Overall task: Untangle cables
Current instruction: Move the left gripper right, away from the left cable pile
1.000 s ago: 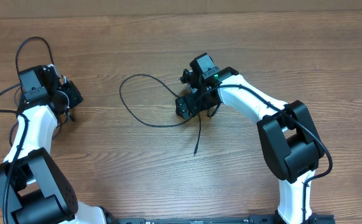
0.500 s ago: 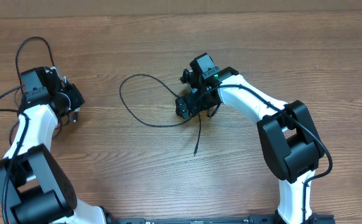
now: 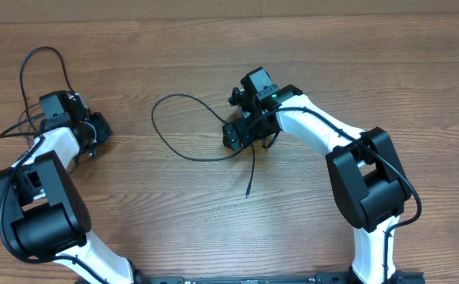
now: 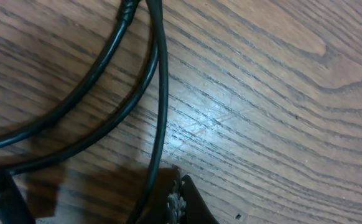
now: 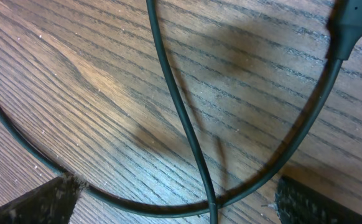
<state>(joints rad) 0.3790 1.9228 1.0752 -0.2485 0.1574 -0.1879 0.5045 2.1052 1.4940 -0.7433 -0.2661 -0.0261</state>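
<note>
Black cables (image 3: 251, 170) lie on a brown wood-grain table (image 3: 371, 63).

Black cables (image 4: 159, 93) on wooden table (image 4: 280, 112)

Robotics lab: wooden table (image 3: 174, 229), twin arms (image 3: 316, 130)

table (image 3: 371, 71): wood-grain top, smooth, mild sheen. cables (image 5: 174, 93): smooth black jacket, plastic or rubber, semi-gloss. arm shells (image 3: 316, 130): white glossy plastic.
</note>
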